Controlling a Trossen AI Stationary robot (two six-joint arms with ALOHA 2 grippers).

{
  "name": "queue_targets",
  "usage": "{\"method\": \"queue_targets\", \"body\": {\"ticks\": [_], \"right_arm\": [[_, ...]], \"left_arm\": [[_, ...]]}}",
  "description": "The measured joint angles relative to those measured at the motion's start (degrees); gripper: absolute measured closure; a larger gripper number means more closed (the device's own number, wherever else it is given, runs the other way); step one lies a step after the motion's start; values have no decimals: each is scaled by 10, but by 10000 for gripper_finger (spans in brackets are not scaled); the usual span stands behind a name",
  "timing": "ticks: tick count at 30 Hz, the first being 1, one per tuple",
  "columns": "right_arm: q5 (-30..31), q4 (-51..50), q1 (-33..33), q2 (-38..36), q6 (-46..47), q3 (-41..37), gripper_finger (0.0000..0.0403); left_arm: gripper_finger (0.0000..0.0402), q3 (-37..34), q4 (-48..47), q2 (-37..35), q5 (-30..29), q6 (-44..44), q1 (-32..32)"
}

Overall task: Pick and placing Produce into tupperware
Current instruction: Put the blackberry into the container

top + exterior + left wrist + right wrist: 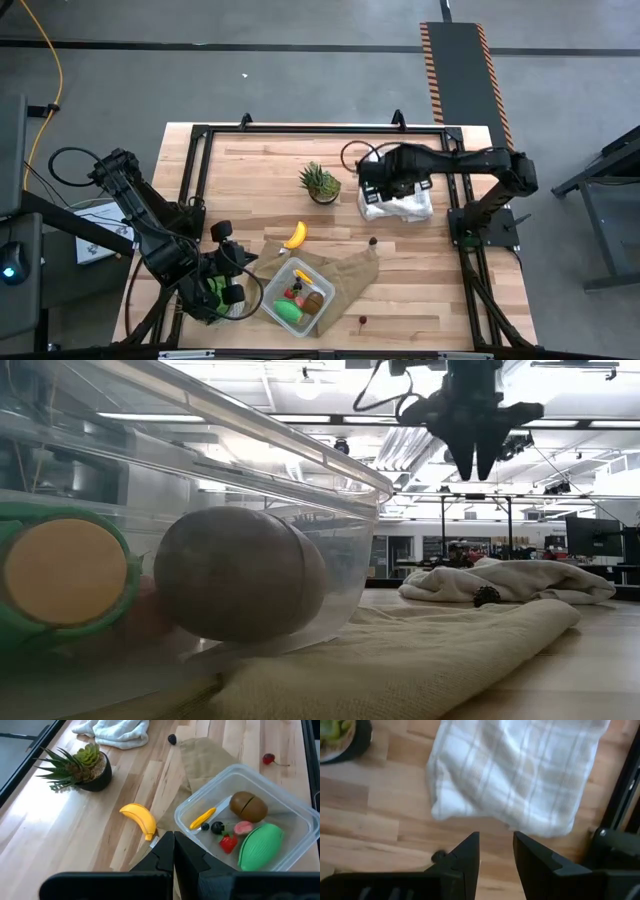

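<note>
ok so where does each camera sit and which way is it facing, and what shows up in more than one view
High view: above the table, looking straight down; both arms show, left gripper by the tupperware.
Low view: at tabletop height, pressed against the tupperware wall, facing the room; right gripper hangs above.
Left wrist view: over its shut fingers toward the banana and tupperware.
Right wrist view: over slightly parted fingers, down on the white cloth.
Shared: the cloth shows in all four.

Clear tupperware holding produce — yellow banana just beside it.
</note>
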Motion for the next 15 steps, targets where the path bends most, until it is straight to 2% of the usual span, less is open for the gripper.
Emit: {"method": "queue_targets", "body": {"ticks": [11, 15], "right_arm": [[-3, 13, -79, 0, -106, -1, 292], [-29, 45, -99, -24, -120, -57, 292]], "left_arm": [[401, 0, -4, 0, 15, -18, 0], [401, 0, -4, 0, 14, -31, 0]]}}
